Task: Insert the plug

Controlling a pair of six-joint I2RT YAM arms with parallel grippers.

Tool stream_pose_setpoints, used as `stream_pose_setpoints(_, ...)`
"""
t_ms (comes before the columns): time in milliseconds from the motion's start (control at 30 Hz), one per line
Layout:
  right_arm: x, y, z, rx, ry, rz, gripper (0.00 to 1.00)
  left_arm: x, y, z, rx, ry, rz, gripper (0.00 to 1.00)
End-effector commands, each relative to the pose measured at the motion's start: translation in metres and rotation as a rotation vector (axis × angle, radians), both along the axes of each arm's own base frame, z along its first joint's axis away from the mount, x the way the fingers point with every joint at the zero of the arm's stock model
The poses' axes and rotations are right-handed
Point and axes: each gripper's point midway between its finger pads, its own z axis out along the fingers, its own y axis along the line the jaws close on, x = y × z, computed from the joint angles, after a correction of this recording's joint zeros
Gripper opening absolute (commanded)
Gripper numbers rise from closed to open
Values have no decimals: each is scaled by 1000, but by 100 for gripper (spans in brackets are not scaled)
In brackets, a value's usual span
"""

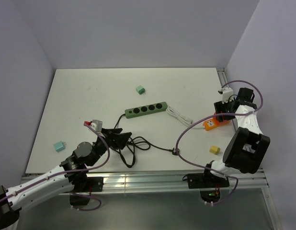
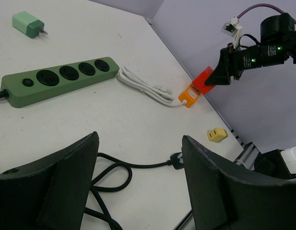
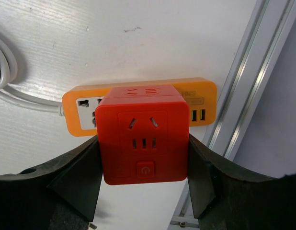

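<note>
Plug [image 3: 144, 139], a red cube, sits clamped between the two fingers of the right claw [image 3: 143, 165]. It is held over the orange strip [image 3: 81, 108] at the right edge of the tabletop [image 3: 66, 43]; whether the two touch I cannot tell. A white cord [image 1: 179, 116] runs from that strip toward the green strip [image 1: 146, 109]. The left claw [image 2: 138, 187] stands open and empty above a looped black cable [image 2: 153, 166]. A yellow adapter [image 1: 214, 150] lies near the right arm. A green adapter [image 1: 140, 89] and a teal adapter [image 1: 59, 145] lie well apart.
</note>
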Motion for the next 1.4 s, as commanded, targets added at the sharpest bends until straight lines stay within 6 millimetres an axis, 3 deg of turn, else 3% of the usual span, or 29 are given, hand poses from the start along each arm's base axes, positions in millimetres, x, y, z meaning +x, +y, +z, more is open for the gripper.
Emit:
stream_pose_setpoints(0,0,9,-13,72,67,-1,0,1,-1,4,-15,-15,4,75)
stream_pose_setpoints(300,1,3,-7,93,88,-128,0,0,0,5,-30,-10,2,76)
stream_pose_setpoints(433,5,12,-2,129,86,-133,0,0,1,4,-22,-1,5,76)
stream_pose_setpoints(600,1,31,-14,175,155,-118,0,-2,3,5,-31,-5,8,76)
stream_pose_setpoints(833,-9,35,-31,114,232,-94,0,-2,6,4,-24,-6,16,76)
stream_pose_setpoints(1000,1,21,-11,33,131,-143,0,-3,5,2,-24,-5,6,77)
stream_pose_setpoints(1167,13,21,19,36,68,-134,0,-3,4,2,-17,-1,3,76)
stream_pose_setpoints(1367,17,16,37,5,16,-161,0,-4,2,-1,-24,8,-5,76)
